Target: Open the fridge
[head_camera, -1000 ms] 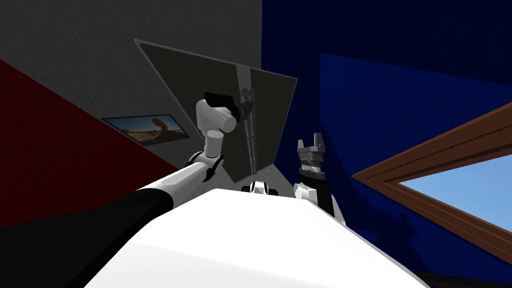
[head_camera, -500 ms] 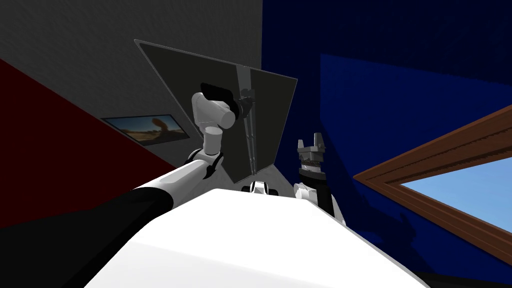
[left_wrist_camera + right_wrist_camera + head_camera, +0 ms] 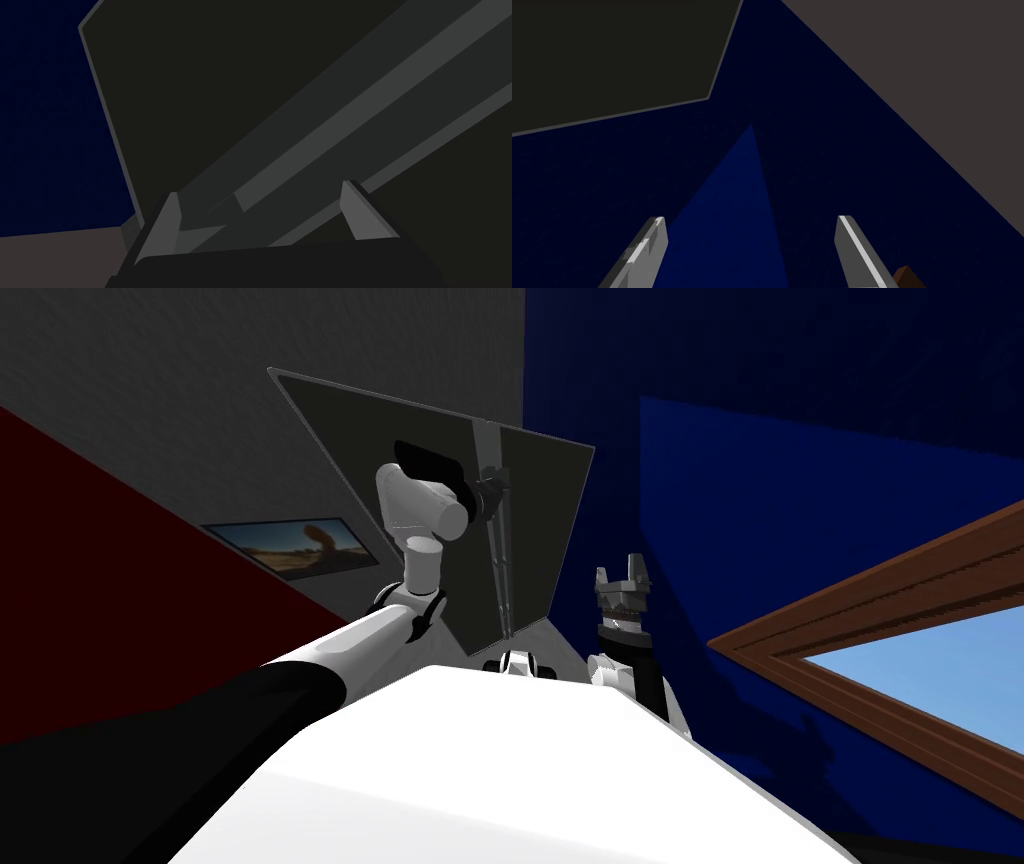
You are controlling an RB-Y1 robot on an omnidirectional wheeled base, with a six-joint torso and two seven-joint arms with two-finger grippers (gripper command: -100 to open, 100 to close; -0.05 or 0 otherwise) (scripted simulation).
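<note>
**Left hand in front of the fridge handle, not yet closed**

Why things sit as they do:
- Nearest me, the right hand is parked just beside the chest. Its blades point up and stand spread, with nothing between them. I judge it is kept low and to the side so it stays out of a door's swing.
- Further out, the left hand is still short of the handle. Its two blades are wide apart, both still in front of the grey bar. The bar runs slantwise beyond the blades, not between them.
- The hand has no hold on the bar. I judge this to be the line-up before closing, and the hand wants bringing around the bar first.
- The fridge is straight ahead, a flat dark panel with a centre seam carrying the vertical handles. It stands against the grey wall, next to the corner with the blue wall. The front looks flush, so I judge it shut.

Arm pose:
- The left forearm reaches forward and up from my left side.
- The wrist then bends across toward the seam.
- This brings the hand in front of the upper part of the handle, at a slant to it.
- The right arm is tucked in, with its forearm upright.
</note>
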